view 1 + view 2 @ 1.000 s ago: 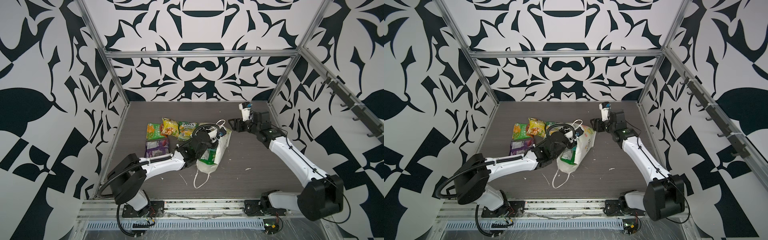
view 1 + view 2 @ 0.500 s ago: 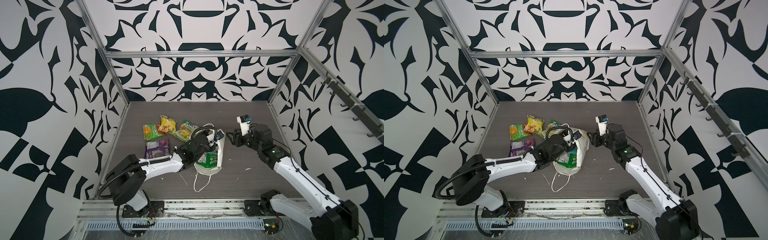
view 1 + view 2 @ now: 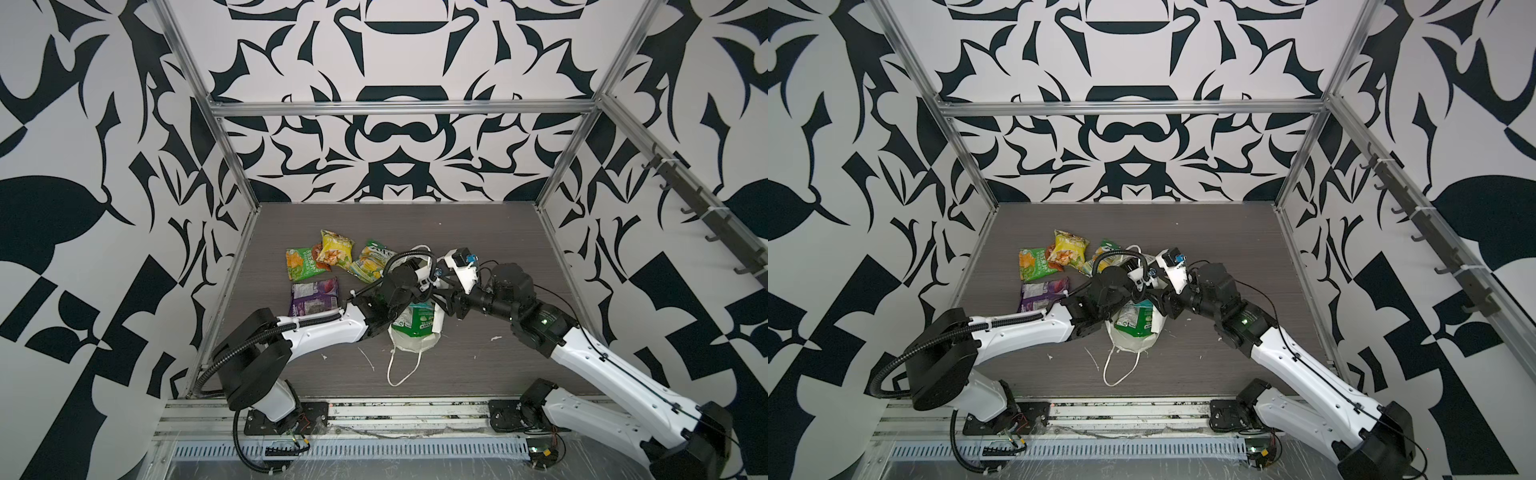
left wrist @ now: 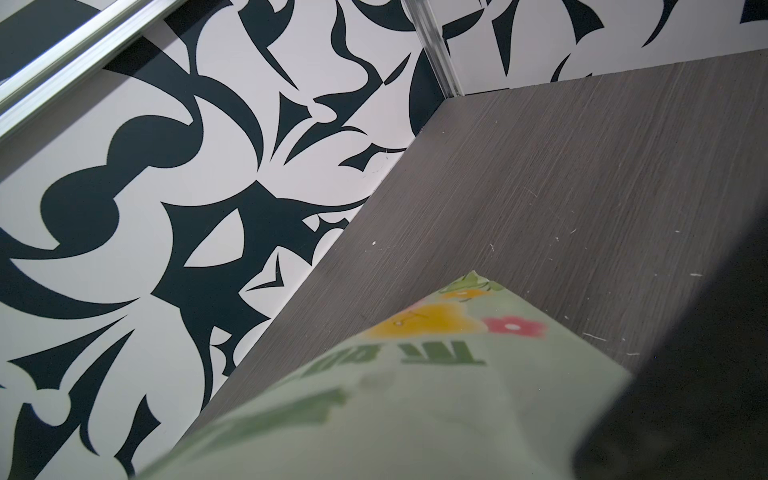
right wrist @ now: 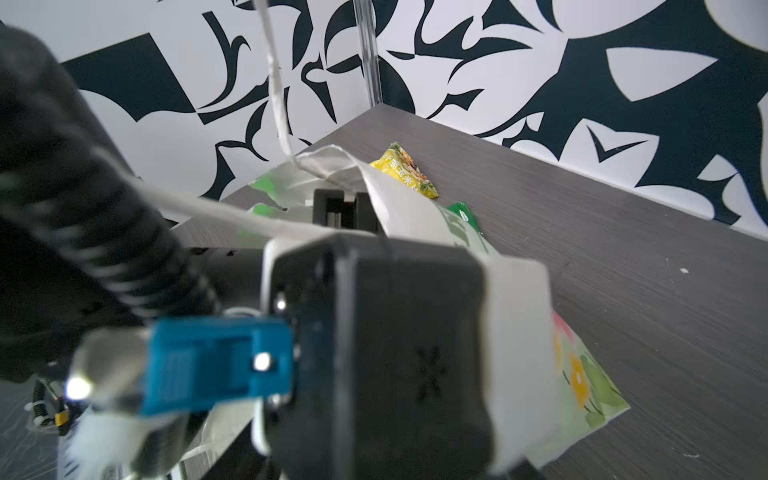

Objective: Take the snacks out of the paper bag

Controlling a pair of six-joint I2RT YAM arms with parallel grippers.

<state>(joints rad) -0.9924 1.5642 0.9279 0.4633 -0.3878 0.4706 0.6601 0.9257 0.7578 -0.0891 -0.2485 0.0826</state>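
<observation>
**Top views:** the bag (image 3: 415, 338) stands open at mid-frame on the tabletop (image 3: 498, 232), with one cord handle (image 3: 389, 370) looped toward the lower edge. Four snacks (image 3: 314, 296) lie out on the tabletop, up and left of the bag. The left end effector (image 3: 422, 291) and right end effector (image 3: 446, 305) crowd the bag's upper end. The right one is partly open; whether the left is parted or closed, or either is gripping paper, cannot be told. A green-teal patch (image 3: 1133, 318) on the bag may be a packet or print. **Left wrist view:** only the printed bag wall at lower centre, and bare tabletop. **Right wrist view:** another cord handle (image 5: 216, 207) crosses the left arm's camera housing (image 5: 395, 332). **Likely faults:** the cord snagging that housing, the arms colliding, or thin paper tearing under opposed pulls.
</observation>
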